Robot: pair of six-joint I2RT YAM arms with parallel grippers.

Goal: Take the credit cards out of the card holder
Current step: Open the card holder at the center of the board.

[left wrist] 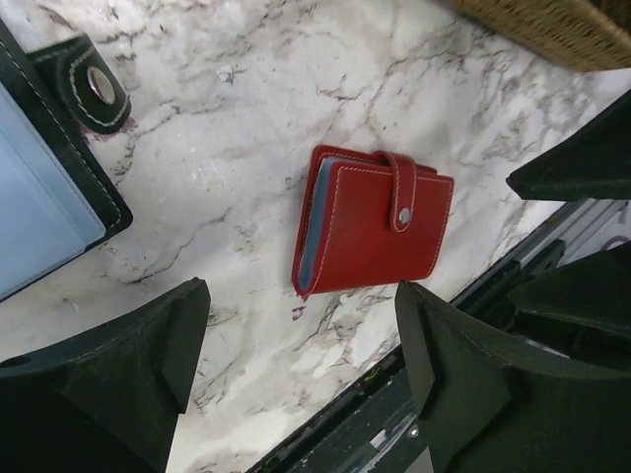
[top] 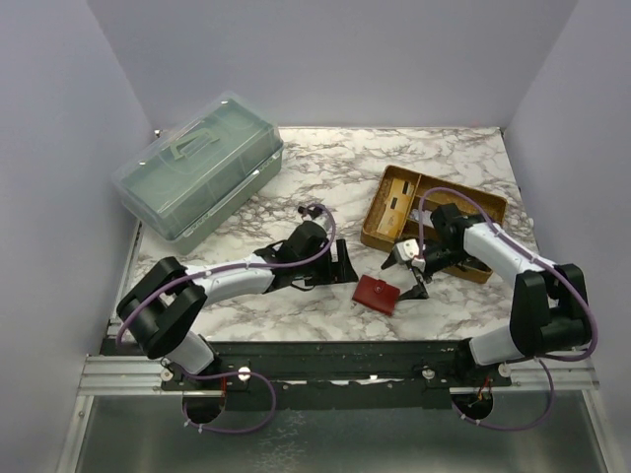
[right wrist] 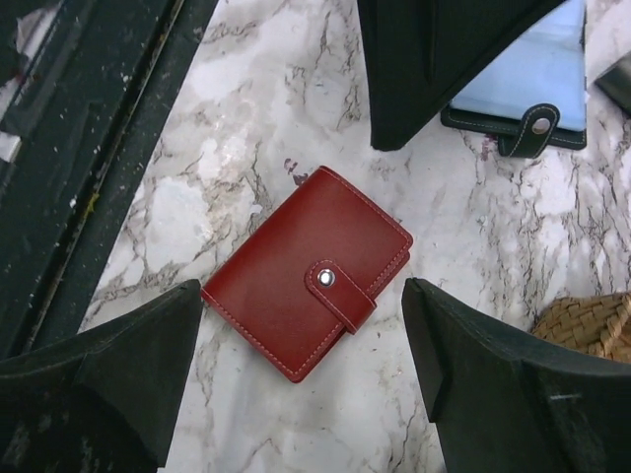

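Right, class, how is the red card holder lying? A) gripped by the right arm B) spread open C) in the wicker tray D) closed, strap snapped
D: the red card holder lies flat on the marble table, its strap snapped shut over the front flap.

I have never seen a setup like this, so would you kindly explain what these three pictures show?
Two robot arms are bolted at a marble table's near edge. One picture looks down from above; the other two come from cameras on each wrist, whose dark wedges are the left fingers and right fingers. Both stand open, holding nothing. On the table: a closed red card holder, an open black card holder showing a light blue card, a wicker tray and a clear lidded box.
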